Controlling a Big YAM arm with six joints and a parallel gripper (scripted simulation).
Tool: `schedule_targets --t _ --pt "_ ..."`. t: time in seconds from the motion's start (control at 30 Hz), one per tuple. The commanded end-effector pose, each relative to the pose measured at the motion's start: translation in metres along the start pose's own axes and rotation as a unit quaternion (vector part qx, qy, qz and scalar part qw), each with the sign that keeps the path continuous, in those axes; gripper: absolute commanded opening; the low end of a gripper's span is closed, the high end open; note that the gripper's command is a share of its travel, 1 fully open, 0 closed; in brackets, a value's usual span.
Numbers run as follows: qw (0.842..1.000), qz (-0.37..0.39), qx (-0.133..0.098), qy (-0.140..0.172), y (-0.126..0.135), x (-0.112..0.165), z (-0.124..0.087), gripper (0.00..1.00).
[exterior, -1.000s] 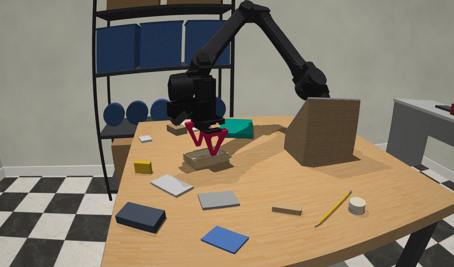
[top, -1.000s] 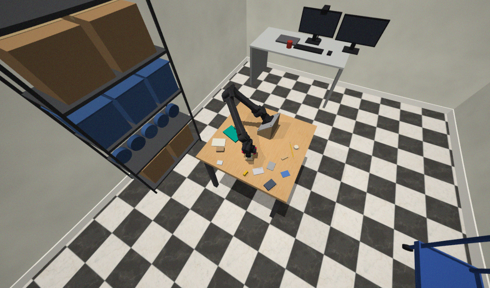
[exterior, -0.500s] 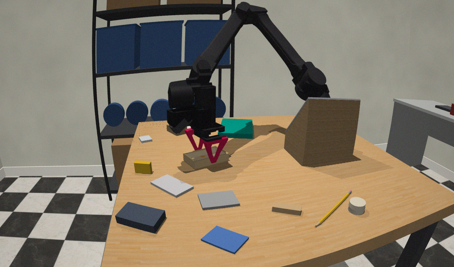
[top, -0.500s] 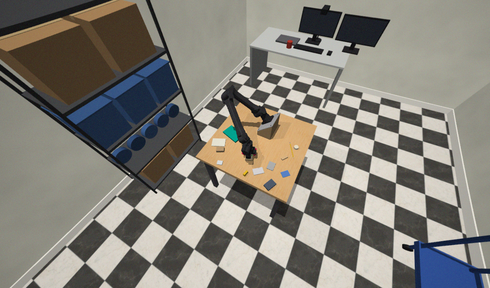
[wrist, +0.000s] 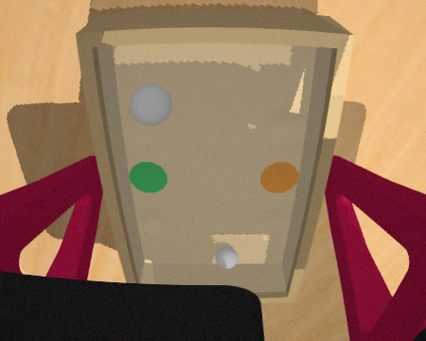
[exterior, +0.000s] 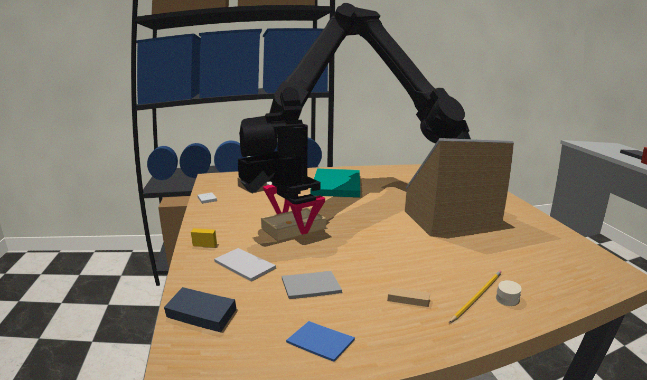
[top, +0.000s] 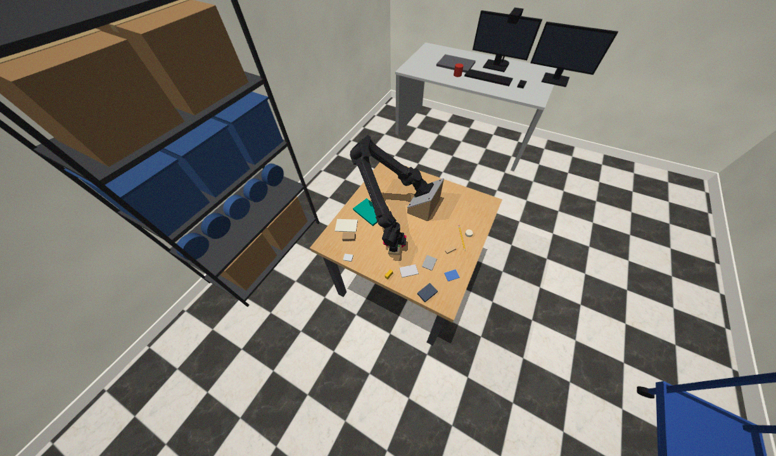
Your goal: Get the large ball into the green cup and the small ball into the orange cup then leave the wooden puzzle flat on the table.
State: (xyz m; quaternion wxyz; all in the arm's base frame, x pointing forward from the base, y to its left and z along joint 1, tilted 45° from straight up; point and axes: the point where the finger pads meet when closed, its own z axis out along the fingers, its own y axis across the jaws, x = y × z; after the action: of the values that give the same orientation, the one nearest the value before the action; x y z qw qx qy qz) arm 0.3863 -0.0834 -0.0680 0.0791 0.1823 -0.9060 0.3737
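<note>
While the gripper (wrist: 213, 222) hangs wide open over the wooden puzzle (wrist: 213, 152), holding nothing, its red fingers flank the tray's two long sides. Whether they touch the walls cannot be told from the wrist view. The puzzle lies flat on the surface (exterior: 410, 264), near the middle of it. In the wrist view, nearest the camera, the small ball (wrist: 226, 257) sits against the near end wall. Further in, the green cup (wrist: 148, 177) lies left and the orange cup (wrist: 279, 177) right. Beyond the green cup rests the large ball (wrist: 151, 105), towards the far left corner. The tray looks stiff and light, a rigid wooden box under a hard cover. The long side walls seem the best place to grip, about midway, so it tilts evenly. The balls will likely roll at the slightest slope, so any tipping should be small and slow.
</note>
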Motion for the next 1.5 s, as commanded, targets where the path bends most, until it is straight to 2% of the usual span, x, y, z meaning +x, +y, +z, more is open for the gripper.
schedule_targets --t 0.0,0.2,0.23,1.47 --pt "1.0 0.006 0.003 -0.007 -0.0036 -0.0037 -0.0001 0.87" --pt "1.0 0.006 0.003 -0.007 -0.0036 -0.0037 -0.0001 0.87" --pt "1.0 0.006 0.003 -0.007 -0.0036 -0.0037 -0.0001 0.7" --pt "1.0 0.007 0.004 -0.008 -0.0038 -0.0045 -0.0014 0.7"
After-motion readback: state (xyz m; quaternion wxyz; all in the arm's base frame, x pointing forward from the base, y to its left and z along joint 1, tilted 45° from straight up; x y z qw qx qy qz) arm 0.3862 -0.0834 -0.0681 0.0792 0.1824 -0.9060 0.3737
